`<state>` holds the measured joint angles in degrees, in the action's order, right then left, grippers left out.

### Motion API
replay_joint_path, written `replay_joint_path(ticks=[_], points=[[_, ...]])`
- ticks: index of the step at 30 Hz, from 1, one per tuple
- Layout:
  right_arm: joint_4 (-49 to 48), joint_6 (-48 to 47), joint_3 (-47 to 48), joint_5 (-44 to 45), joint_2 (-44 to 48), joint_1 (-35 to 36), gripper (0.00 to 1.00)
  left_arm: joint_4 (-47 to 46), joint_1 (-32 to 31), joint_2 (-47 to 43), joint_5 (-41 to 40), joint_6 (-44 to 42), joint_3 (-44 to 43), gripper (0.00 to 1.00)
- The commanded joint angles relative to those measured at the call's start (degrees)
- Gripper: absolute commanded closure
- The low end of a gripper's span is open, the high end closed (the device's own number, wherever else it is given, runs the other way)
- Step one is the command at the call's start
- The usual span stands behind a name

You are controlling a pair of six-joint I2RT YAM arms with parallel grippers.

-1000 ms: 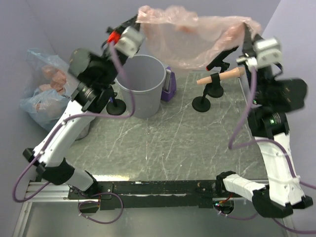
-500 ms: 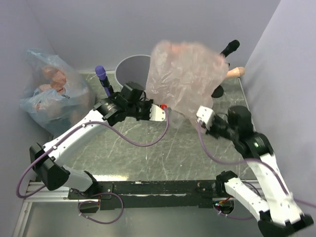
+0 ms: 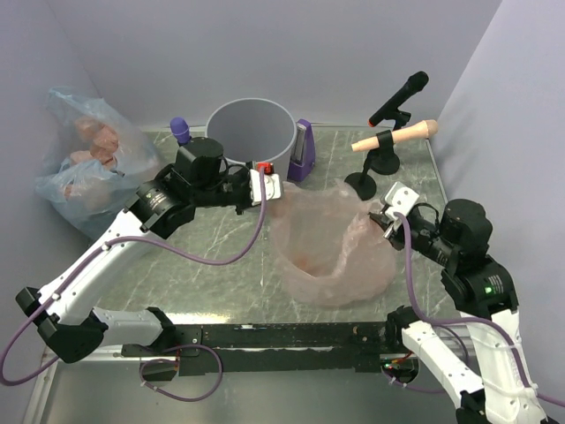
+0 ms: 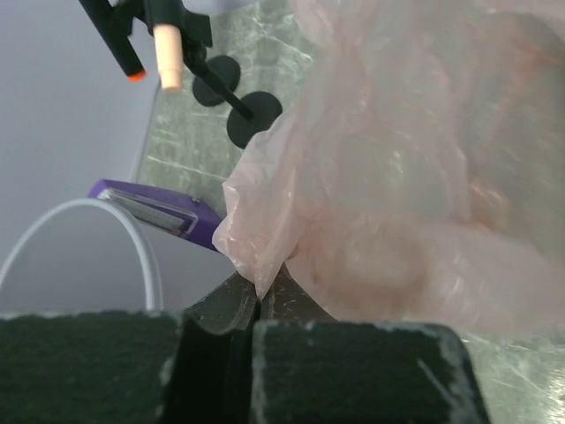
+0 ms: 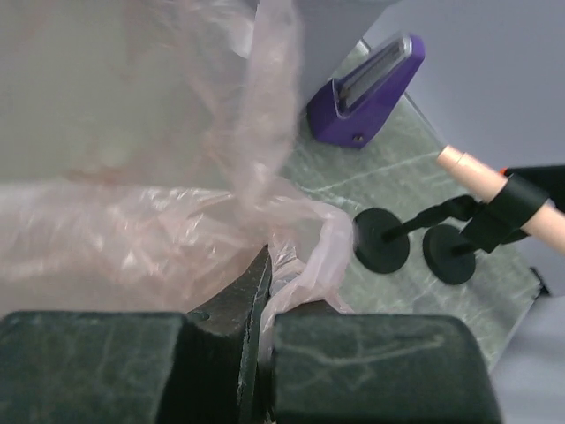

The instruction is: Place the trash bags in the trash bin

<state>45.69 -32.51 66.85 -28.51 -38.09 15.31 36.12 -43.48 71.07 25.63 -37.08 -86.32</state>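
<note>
A thin translucent pink trash bag [image 3: 331, 252] hangs above the table, right of centre. It is stretched between my two grippers. My left gripper [image 3: 269, 187] is shut on the bag's left edge, just in front of the trash bin. My right gripper [image 3: 381, 218] is shut on its right edge. The left wrist view shows the film [image 4: 406, 177] pinched between the closed jaws [image 4: 260, 296]. The right wrist view shows a fold of the bag [image 5: 132, 221] pinched the same way [image 5: 265, 291]. The round grey trash bin [image 3: 252, 132] stands open at the back, behind the left gripper.
A full bluish clear bag [image 3: 84, 168] lies at the far left by the wall. A small purple box [image 3: 302, 163] stands right of the bin. Two microphones on black stands [image 3: 384, 155] are at the back right. A purple-headed microphone [image 3: 181, 131] is left of the bin.
The pink bag was held high and spread above the bin. Both arms have come down and toward me, and the bag now hangs above the table in front of the bin.
</note>
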Motion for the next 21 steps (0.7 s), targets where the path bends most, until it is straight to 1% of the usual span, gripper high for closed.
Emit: replay_joint_path(ticks=[1, 5, 13, 14, 15, 16, 18, 19, 21], points=[[-4.03, 3.6, -0.58, 1.62, 0.2, -0.63, 1.0, -2.37, -0.11, -0.4, 0.13, 3.77, 1.42, 0.99], [-4.47, 3.68, -0.49, 2.41, -0.5, -0.63, 1.0, -2.46, -0.02, -0.49, -0.31, 3.51, 2.39, 0.99], [-4.82, 4.83, -0.67, 2.76, -1.29, -0.9, 1.0, -0.88, -0.02, -0.14, -1.19, 2.63, 1.51, 0.99], [-4.91, 5.0, -0.84, 2.76, -1.38, -0.98, 1.0, -0.61, -0.02, -0.05, -1.11, 2.54, 1.16, 0.99], [-4.91, 5.0, -0.84, 2.76, -1.64, -1.16, 1.0, -0.09, 0.07, 0.21, -1.02, 2.19, 0.81, 0.96], [-4.91, 4.92, -1.02, 2.93, -1.9, -1.25, 1.0, 0.79, 0.07, 0.47, -0.84, 2.01, 0.28, 0.86], [-5.17, 4.83, -1.28, 3.55, -2.08, -1.25, 1.0, 2.54, 0.59, 1.26, 0.21, 2.01, -1.29, 0.54], [-5.35, 4.83, -1.46, 3.81, -2.34, -1.25, 1.0, 3.51, 1.2, 1.61, 1.08, 2.36, -2.52, 0.44], [-5.61, 4.91, -1.9, 4.34, -2.61, -1.25, 1.0, 4.83, 2.96, 2.41, 2.32, 3.15, -5.07, 0.31]])
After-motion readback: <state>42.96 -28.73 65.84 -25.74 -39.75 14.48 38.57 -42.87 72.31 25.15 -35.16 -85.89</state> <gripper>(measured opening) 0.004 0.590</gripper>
